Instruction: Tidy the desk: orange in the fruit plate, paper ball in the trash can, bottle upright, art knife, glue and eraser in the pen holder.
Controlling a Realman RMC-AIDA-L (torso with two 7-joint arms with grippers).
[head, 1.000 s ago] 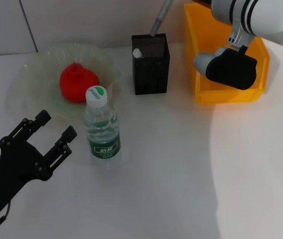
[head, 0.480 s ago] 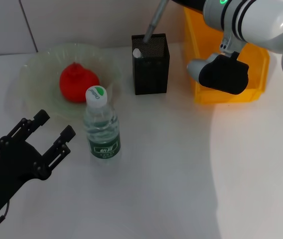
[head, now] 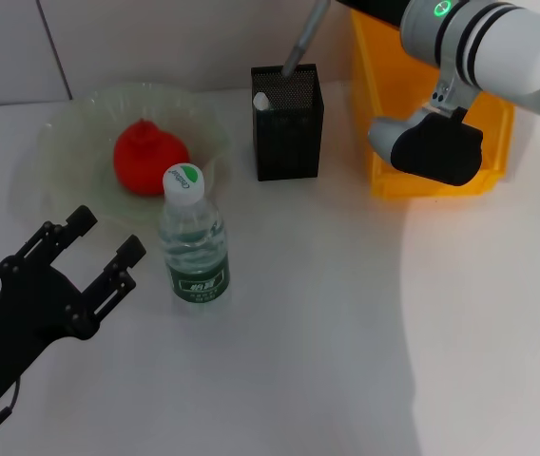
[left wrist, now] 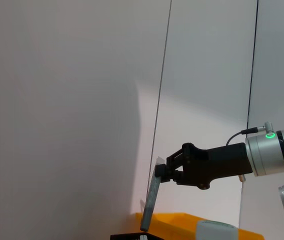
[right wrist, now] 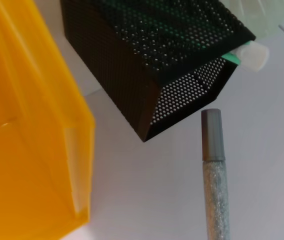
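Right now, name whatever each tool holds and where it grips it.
The right tool grips the grey glittery stick at its upper end, above the black mesh pen holder. The left tool holds nothing.

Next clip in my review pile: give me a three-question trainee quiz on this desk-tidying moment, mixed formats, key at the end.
1. True or false: the orange lies in the fruit plate.
2. Multiple choice: the right end effector holds a grey stick above which container? A) the trash can B) the pen holder C) the fruit plate
3. Fill in: the bottle stands ______ on the table, beside the left end effector, whose fingers are spread.

Key: 1 true; 2 B; 3 upright
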